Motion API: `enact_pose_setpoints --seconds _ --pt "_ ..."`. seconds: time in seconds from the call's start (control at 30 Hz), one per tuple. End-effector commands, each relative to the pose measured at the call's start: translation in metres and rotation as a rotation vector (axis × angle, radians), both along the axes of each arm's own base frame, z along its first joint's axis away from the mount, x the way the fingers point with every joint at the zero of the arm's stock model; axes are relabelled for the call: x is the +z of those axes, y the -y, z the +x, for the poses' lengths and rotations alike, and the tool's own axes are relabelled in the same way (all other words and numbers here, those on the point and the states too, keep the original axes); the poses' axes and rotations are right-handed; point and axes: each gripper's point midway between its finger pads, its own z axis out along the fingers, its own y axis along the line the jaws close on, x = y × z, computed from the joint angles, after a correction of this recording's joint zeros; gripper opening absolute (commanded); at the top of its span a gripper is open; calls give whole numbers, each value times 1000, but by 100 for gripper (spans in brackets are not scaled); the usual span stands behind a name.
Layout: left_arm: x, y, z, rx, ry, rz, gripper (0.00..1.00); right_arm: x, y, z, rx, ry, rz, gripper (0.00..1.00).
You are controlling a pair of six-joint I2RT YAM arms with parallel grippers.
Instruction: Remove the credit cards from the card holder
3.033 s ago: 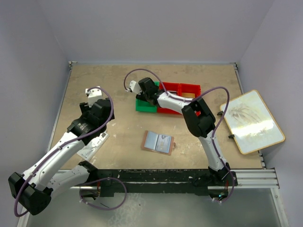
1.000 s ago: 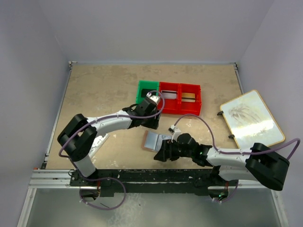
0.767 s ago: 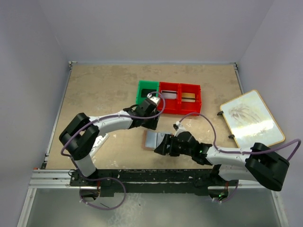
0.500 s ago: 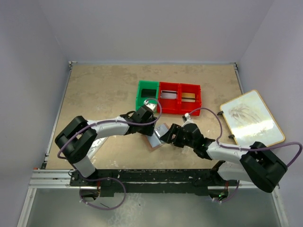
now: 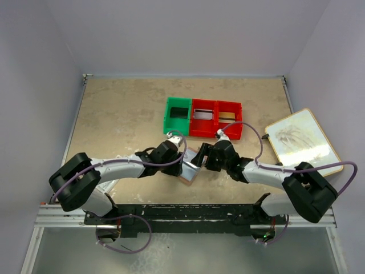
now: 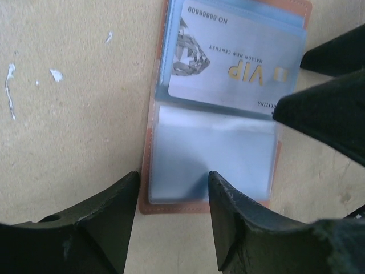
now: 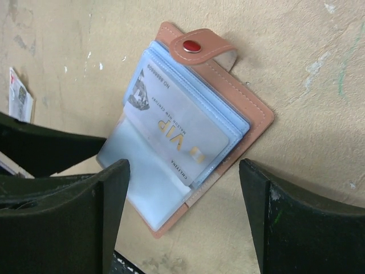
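Note:
The card holder (image 6: 214,171) lies open on the table, reddish-brown with light blue sleeves and a snap tab (image 7: 199,45). A silver VIP credit card (image 6: 236,68) lies slanted across one half, its edge over the fold. My left gripper (image 6: 173,182) is half open, and its fingers straddle the near corner of the empty half without touching it. My right gripper (image 7: 182,171) hangs open wide over the holder's edge with nothing between its fingers. In the top view the holder (image 5: 190,171) sits between the left gripper (image 5: 181,166) and the right gripper (image 5: 199,161), mostly covered by them.
A green bin (image 5: 178,116) and red bins (image 5: 217,119) with cards inside stand just beyond the holder. A wood-framed board (image 5: 302,145) lies at the right. A small white packet with a red mark (image 7: 20,94) lies left of the holder.
Both grippers have closed in on the holder from either side, the right one coming over from the bins. The holder has turned a lot. The left jaws narrowed and the right jaws widened.

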Motion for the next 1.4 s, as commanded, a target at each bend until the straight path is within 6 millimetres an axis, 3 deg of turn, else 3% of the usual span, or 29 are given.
enact_pose_setpoints --seconds 0.0,0.13,0.3,0.4,0.5,0.6,0.7,0.77,0.93,1.07,1.17,1.23,1.37 --pt "14 3 -5 39 17 -68 49 -5 12 7 -24 9 -90 81" --pt "16 11 -19 39 8 -113 49 -2 2 13 45 35 -107 81" --pt "12 38 -40 -2 -4 -177 49 -3 -27 14 205 36 -72 79" --pt "10 59 -50 -39 -3 -164 48 -6 -36 24 265 71 -100 78" --pt "11 77 -64 -63 15 -163 48 -12 -48 20 373 63 -114 75" --pt "16 91 -74 -72 26 -193 48 -13 -54 16 438 76 -110 74" --pt "23 105 -82 -99 31 -219 49 -1 -64 8 526 120 -53 75" --pt "27 108 -86 -100 53 -201 49 2 -53 18 450 114 -116 74" --pt "42 89 -101 -52 118 -164 50 39 -22 39 203 156 -181 76" --pt "52 55 -103 36 143 -154 51 65 -15 34 86 188 -71 80" --pt "65 26 -94 113 186 -132 55 77 -12 29 31 217 29 80" --pt "71 9 -85 152 235 -91 64 79 -16 20 27 204 120 79" --pt "71 -18 -58 224 295 30 69 87 -30 1 79 211 309 75"
